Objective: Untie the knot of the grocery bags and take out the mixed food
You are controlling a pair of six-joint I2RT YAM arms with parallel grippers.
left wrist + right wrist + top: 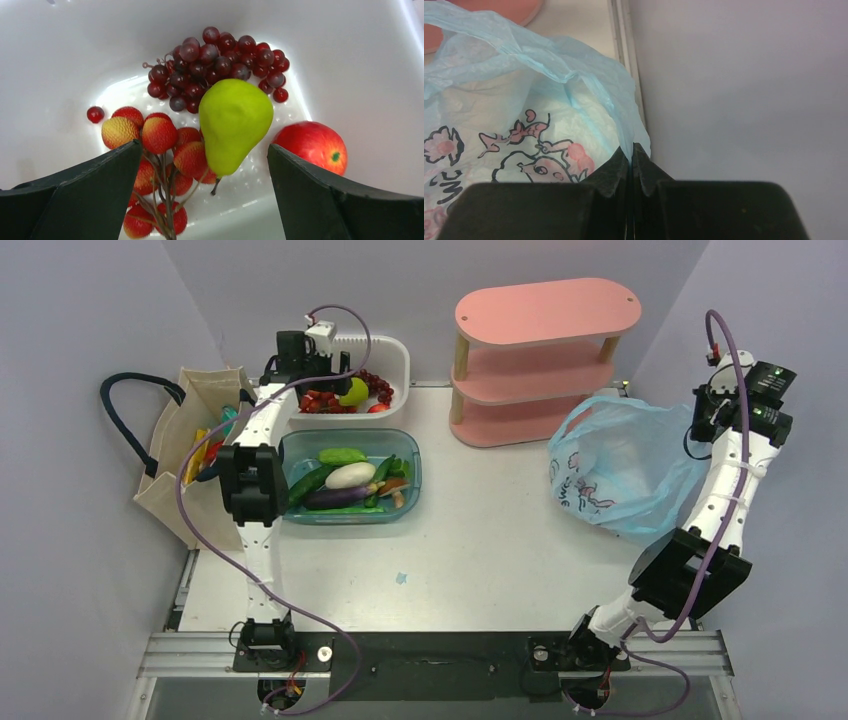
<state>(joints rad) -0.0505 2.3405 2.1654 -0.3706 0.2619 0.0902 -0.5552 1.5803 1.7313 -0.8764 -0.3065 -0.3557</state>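
Right hand (630,165) on cartoon-printed blue bag (524,95), lettering (441,186) illegible

No legible txt; lettering on blue bag (549,125) print unreadable.

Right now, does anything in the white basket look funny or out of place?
Yes: one loose grape lies alone on the floor of the white basket, apart from the grape bunch, perhaps broken off.
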